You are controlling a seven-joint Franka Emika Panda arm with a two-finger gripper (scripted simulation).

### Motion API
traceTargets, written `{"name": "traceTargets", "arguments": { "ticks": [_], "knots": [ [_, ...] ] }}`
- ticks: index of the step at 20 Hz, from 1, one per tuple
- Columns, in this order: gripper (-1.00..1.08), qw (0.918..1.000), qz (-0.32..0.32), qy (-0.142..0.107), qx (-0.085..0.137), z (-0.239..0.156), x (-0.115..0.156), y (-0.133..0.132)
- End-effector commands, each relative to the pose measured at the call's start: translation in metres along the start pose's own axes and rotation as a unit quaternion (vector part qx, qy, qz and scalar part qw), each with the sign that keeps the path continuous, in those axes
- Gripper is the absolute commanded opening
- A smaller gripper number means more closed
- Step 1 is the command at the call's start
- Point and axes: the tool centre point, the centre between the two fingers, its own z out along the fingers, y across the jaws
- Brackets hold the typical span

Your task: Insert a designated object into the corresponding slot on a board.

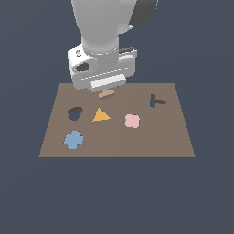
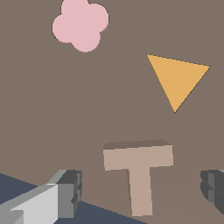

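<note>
The object, a pale tan T-shaped flat piece (image 1: 106, 94), lies on the brown board (image 1: 173, 141) near its far edge. In the wrist view the piece (image 2: 138, 168) lies flat between my two fingers, with a gap on each side. My gripper (image 1: 106, 90) hangs low just above it, open and empty; in the wrist view the gripper (image 2: 140, 190) has one finger (image 2: 65, 190) on one side and the other at the frame's edge. The slot, a dark hammer-shaped cut-out (image 1: 156, 101), is on the board toward the exterior view's right, well apart from the gripper.
A dark heart-shaped cut-out (image 1: 75, 113), an orange triangle (image 1: 101, 115), a pink clover (image 1: 132, 120) and a blue cross (image 1: 73, 140) are set in the board. The triangle (image 2: 177, 78) and clover (image 2: 81, 24) also show in the wrist view.
</note>
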Motion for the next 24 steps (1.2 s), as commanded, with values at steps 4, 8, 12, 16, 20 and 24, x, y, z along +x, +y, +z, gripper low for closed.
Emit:
{"name": "traceTargets", "arguments": {
  "ticks": [4, 8, 12, 16, 20, 24],
  "knots": [
    [1.00, 0.9996, -0.027, 0.005, 0.000, 0.015, -0.011, 0.003],
    [1.00, 0.9994, -0.035, 0.006, 0.001, 0.019, -0.014, 0.004],
    [1.00, 0.9994, -0.034, 0.005, 0.001, 0.020, -0.014, 0.004],
    [1.00, 0.9994, -0.034, 0.005, 0.001, 0.027, -0.014, 0.004],
    [1.00, 0.9994, -0.035, 0.006, 0.001, 0.038, -0.015, 0.004],
    [-1.00, 0.9993, -0.036, 0.006, 0.001, 0.040, -0.015, 0.004]
  ]
}}
